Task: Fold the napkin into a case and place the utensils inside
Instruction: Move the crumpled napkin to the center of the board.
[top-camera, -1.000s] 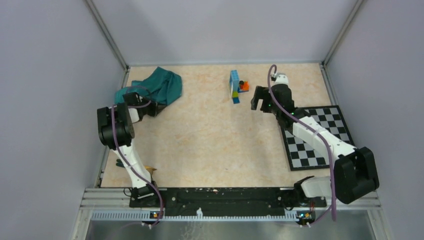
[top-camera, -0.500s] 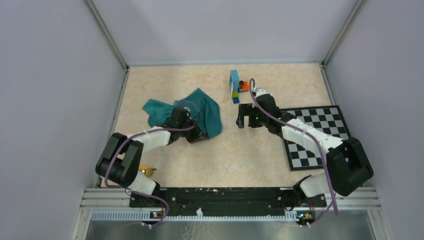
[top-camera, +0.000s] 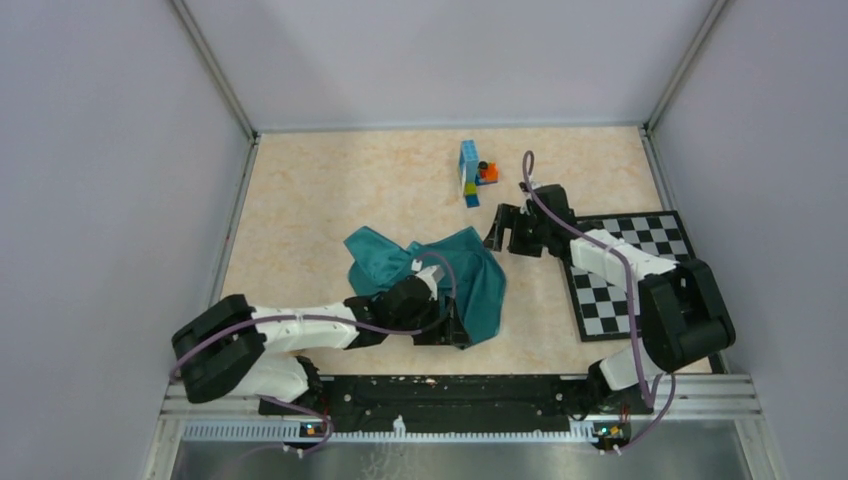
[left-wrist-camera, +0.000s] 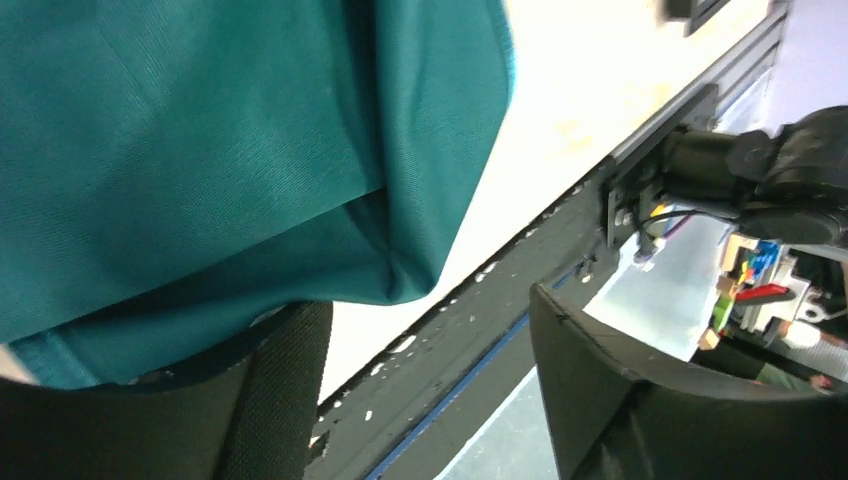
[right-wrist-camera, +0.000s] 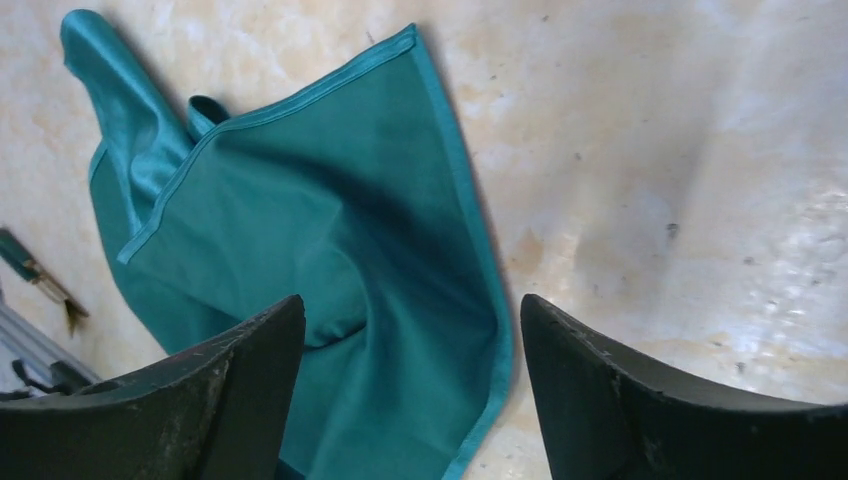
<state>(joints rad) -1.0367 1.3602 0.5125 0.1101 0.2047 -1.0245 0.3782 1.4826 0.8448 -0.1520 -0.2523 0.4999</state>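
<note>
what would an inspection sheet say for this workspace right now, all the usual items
surface: beige marbled table top, no spills seen
job's things: teal napkin lies crumpled near the front middle, not folded; one thin utensil shows near it in the right wrist view, others not seen
clutter: toy blocks at the back; checkerboard mat on the right
grippers: left gripper fingers apart, napkin beneath them; right gripper fingers apart above the napkin's edge
cables: purple cables run along both arms, no snag seen
surroundings: grey walls on three sides; black base rail in front
</note>
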